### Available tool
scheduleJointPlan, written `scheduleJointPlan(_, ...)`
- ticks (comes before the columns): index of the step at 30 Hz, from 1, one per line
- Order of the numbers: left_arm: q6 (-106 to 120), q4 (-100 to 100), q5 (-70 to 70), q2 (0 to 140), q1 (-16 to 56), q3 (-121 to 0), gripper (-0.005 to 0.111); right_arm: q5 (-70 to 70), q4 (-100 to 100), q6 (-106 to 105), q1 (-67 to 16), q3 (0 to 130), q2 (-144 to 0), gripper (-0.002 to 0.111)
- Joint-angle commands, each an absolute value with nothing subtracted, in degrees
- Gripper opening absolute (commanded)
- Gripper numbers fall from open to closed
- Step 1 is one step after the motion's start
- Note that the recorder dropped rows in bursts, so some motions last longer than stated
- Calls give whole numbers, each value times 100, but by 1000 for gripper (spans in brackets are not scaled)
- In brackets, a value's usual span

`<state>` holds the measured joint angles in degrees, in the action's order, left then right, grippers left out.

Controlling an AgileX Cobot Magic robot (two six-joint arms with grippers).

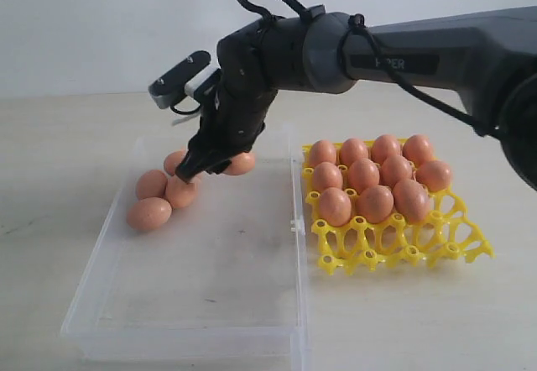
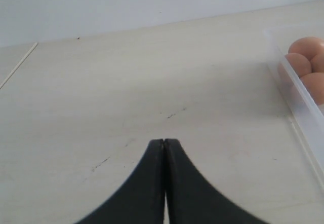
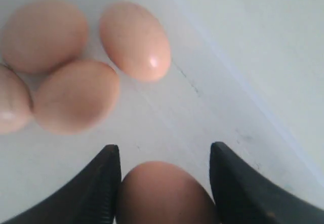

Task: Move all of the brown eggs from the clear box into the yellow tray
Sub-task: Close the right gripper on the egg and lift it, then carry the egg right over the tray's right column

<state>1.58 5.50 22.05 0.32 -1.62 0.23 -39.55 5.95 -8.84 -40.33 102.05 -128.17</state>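
Plainly the right gripper (image 3: pixel 165 148) is the one at work. It reaches across to the left half of the exterior frame and tilts down into the upper-left corner of the shallow, transparent plastic clear box (image 1: pixel 176 337). One smooth, matte brown egg (image 3: pixel 164 191) lies between its jaws at the bottom centre of the right wrist frame. That frame's lower edge cuts the egg off, so its long axis is unclear, but the wide-set jaws look to be pinching its flanks. Four more brown eggs (image 3: pixel 76 102) lie loose just beyond the tips. The bright yellow tray (image 1: pixel 386 249), an open plastic lattice, sits just right of the box with bare cups along its near row. The left gripper (image 2: pixel 163 143) hangs outside the box, jaws pressed together on nothing.
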Motion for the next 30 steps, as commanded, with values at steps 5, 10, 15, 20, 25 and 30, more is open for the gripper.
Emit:
scheduleJointPlan(5, 132, 544, 2169, 0, -173, 0, 0, -2119, -40, -887, -4298, 9014, -11899, 0)
scheduleJointPlan(10, 132, 544, 2169, 0, -173, 0, 0, -796, -373, -887, -4298, 7745, -11241, 0)
scheduleJointPlan(15, 132, 544, 2169, 0, -173, 0, 0, 527, -893, -897, -4250, 6544, -10525, 0)
scheduleJointPlan(20, 132, 544, 2169, 0, -173, 0, 0, 878, -1057, -908, -4181, 5870, -10005, 0)
scheduleJointPlan(25, 132, 544, 2169, 0, -173, 0, 0, 939, -1111, -897, -4118, 5637, -9813, 0)
scheduleJointPlan(30, 132, 544, 2169, 0, -173, 0, 0, 939, -1211, -897, -4118, 5622, -9814, 0)
